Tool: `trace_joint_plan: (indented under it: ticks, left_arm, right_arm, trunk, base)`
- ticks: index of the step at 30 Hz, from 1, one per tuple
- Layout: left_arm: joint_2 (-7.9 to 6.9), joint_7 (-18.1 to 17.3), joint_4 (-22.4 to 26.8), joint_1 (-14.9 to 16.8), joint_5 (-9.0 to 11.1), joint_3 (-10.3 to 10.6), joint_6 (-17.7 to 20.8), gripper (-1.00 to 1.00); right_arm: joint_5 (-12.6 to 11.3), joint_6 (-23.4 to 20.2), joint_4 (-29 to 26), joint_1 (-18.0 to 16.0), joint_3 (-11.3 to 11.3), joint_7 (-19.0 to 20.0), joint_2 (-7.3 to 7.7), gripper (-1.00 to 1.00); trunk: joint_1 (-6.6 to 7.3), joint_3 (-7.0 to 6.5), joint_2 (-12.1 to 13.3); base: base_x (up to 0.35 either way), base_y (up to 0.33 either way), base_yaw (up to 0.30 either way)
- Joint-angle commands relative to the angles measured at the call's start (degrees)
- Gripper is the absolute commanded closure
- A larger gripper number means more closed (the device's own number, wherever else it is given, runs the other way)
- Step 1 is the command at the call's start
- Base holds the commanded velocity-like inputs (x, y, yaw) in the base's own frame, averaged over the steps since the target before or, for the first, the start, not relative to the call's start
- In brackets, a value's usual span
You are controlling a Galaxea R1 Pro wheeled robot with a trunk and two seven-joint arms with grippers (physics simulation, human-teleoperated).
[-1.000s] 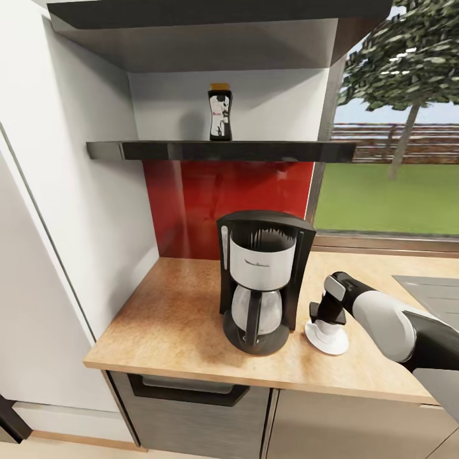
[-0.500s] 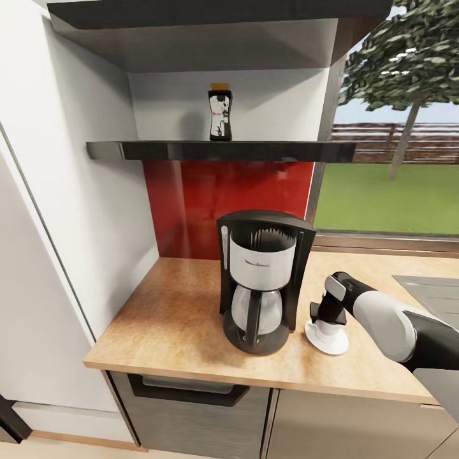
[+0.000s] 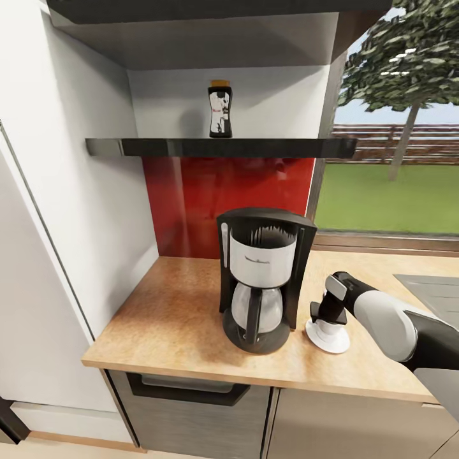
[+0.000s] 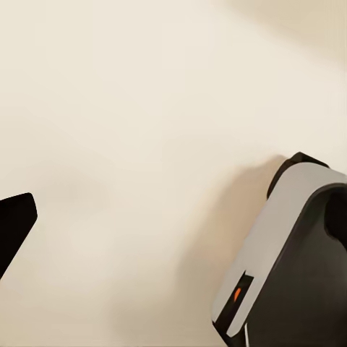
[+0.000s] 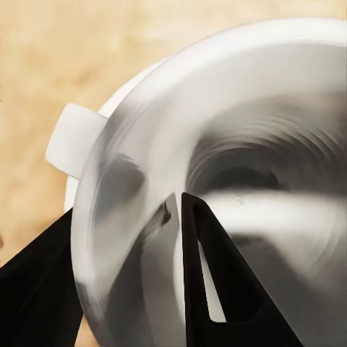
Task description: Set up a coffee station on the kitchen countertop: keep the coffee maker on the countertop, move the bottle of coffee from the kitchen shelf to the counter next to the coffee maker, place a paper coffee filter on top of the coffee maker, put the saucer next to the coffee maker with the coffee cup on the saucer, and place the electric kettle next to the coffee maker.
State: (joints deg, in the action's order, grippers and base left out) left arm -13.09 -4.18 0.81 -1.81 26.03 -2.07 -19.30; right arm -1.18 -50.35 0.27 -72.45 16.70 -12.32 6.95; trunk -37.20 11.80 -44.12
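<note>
Right hand [image 3: 326, 317]: clamped on coffee cup [image 5: 217, 181] wall, seating it on saucer [image 3: 327, 340] beside coffee maker [image 3: 261, 280] (bottle of coffee [image 3: 219, 109] on kitchen shelf [image 3: 223, 148]).

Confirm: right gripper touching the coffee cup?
Touching. In the right wrist view, one finger of the right gripper sits inside the coffee cup, the other outside, pinching its wall.

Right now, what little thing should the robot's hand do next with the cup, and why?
Probably open the right gripper and lift straight up. The coffee cup already appears to sit on the saucer beside the coffee maker, and one finger is inside the cup with the other outside its wall, so that step looks done. The bottle of coffee is on the kitchen shelf.
</note>
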Motion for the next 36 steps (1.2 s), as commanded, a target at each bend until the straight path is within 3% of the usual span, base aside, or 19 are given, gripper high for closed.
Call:
trace_joint_plan:
  ticks: [1,10,11,15,36]
  left_arm:
    - [-0.01,-0.4,0.1,0.0,0.4,-0.2,0.0,-1.0]
    - [-0.01,-0.5,0.1,0.0,0.4,-0.2,0.0,-1.0]
    - [-0.01,-0.5,0.1,0.0,0.4,-0.2,0.0,-1.0]
    - [-0.01,-0.4,0.1,0.0,0.4,-0.2,0.0,-1.0]
    - [-0.01,-0.4,0.1,0.0,0.4,-0.2,0.7,-1.0]
  right_arm:
    - [-0.1,-0.1,0.1,0.0,0.4,-0.4,-0.01,1.0]
    - [-0.1,-0.1,0.1,0.0,0.4,-0.5,0.29,1.0]
    - [-0.1,-0.1,0.1,0.0,0.4,-0.5,0.28,-1.0]
    - [-0.1,-0.1,0.1,0.0,0.4,-0.5,0.18,-1.0]
    - [-0.1,0.1,0.1,0.0,0.4,-0.5,0.0,-1.0]
  trunk:
    - [-0.44,0.28,-0.5]
    - [-0.44,0.28,-0.5]
    - [-0.44,0.28,-0.5]
    - [-0.44,0.28,-0.5]
    - [4.17,-3.49,8.0]
  base:
    - [0.0,0.0,0.0]
    - [0.0,0.0,0.0]
    - [0.0,0.0,0.0]
    - [0.0,0.0,0.0]
    - [0.0,0.0,0.0]
